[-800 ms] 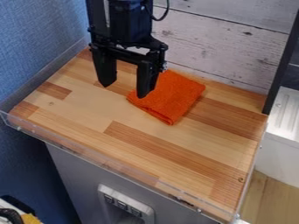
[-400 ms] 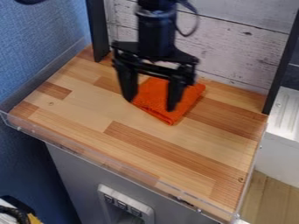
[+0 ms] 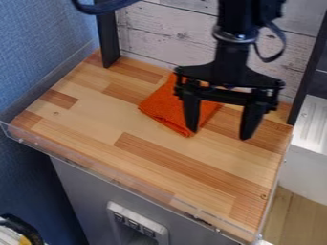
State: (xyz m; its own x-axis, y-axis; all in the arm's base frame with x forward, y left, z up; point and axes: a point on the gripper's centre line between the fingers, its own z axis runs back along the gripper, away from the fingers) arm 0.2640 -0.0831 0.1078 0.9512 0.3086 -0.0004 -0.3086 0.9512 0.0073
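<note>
The black gripper (image 3: 219, 135) hangs open over the right half of the wooden surface, its two fingers spread wide with nothing between them. Behind and left of it, an orange folded cloth (image 3: 167, 109) lies flat on the wood. The gripper's left finger overlaps the cloth's right part in the view; whether it touches the cloth I cannot tell. The right finger stands over bare wood to the right of the cloth.
A low clear rim (image 3: 121, 180) runs along the front edge of the wooden surface (image 3: 96, 124). Dark upright posts (image 3: 107, 38) stand at the back left and at the right. Behind is a whitewashed plank wall (image 3: 172, 36); a white metal unit (image 3: 311, 129) stands at the right.
The gripper has moved to the right, from over the cloth's left side to its right side, and somewhat toward the front. It stays open. The cloth has not moved.
</note>
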